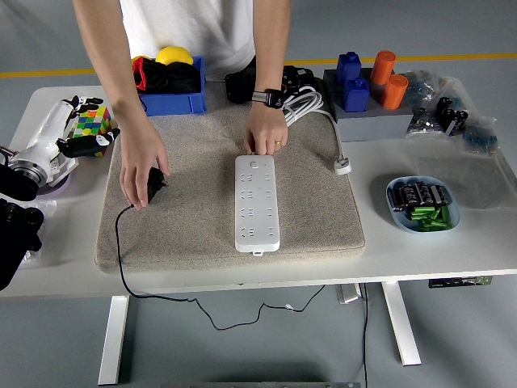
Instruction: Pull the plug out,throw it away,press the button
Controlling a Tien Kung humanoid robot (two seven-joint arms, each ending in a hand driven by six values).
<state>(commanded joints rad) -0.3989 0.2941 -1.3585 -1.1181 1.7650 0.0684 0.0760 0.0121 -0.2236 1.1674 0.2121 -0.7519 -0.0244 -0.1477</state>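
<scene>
a: in the head view, was there any writing to read?

b: none was legible. the power strip [257,203] was too small for any print to be made out.

a: how did the strip look?

b: white, long, with several rows of sockets and a round button near its far end. it lay lengthwise on the beige mat [323,206], about mid-table. nothing was plugged into it. its thick white cable [311,105] coiled behind it, ending in a white plug [343,166] at the mat's right edge.

a: and the black plug?

b: the black adapter plug [155,183] sat on the mat's left part, its thin black cord [119,259] trailing over the near edge. a person's hand [140,166] was gripping it. the person's other hand [266,132], with a watch on the wrist, touched the strip's far end.

a: the robot?

b: only the left hand [74,128] showed, white with black fingertips, held above the table's left end beside a colour cube [92,123], fingers spread and holding nothing. it was apart from the plug.
</scene>
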